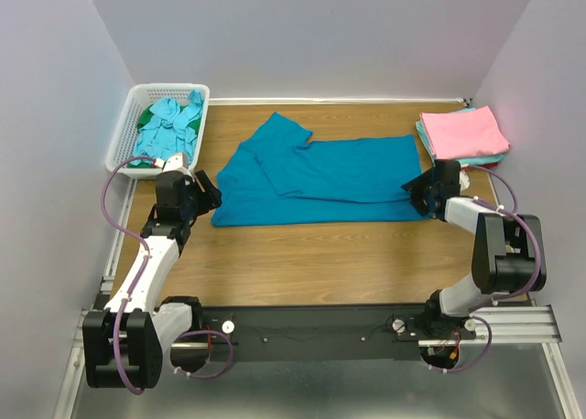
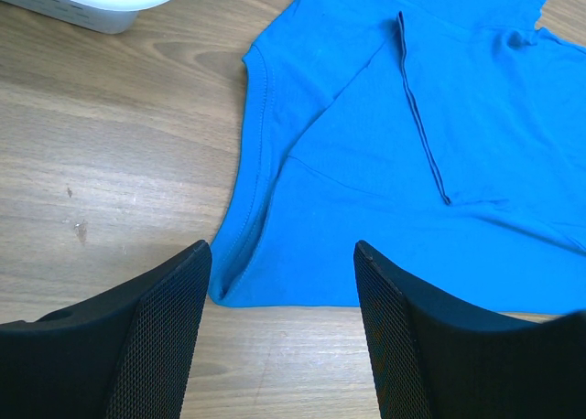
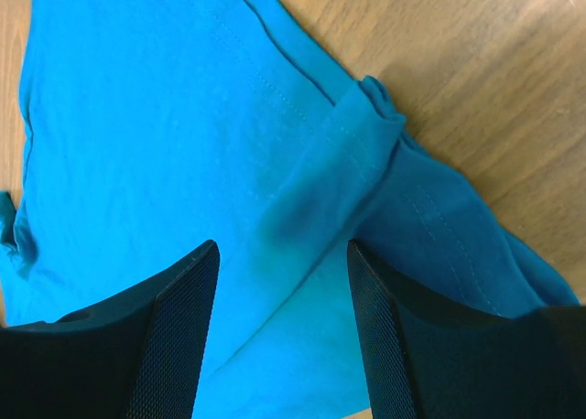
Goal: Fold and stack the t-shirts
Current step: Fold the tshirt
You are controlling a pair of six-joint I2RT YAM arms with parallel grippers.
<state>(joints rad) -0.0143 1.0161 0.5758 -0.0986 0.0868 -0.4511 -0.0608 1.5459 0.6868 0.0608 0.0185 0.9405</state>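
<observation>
A deep teal-blue t-shirt [image 1: 320, 181] lies flat across the middle of the wooden table, one side folded over its body with a sleeve on top. My left gripper [image 1: 207, 192] hangs open just off the shirt's left near corner [image 2: 224, 295], the corner showing between its fingers [image 2: 174, 327]. My right gripper [image 1: 415, 192] stands open over the shirt's right end, where a folded hem [image 3: 348, 154] lies between its fingers [image 3: 183, 318]. A stack of folded t-shirts [image 1: 462, 134], pink on top, sits at the back right. More t-shirts [image 1: 169, 126], turquoise and green, fill the basket.
A white slotted plastic basket [image 1: 128, 126] stands at the back left corner, its rim [image 2: 92, 3] showing in the left wrist view. Grey walls close the table on three sides. A black rail [image 1: 311, 332] with both arm bases runs along the near edge.
</observation>
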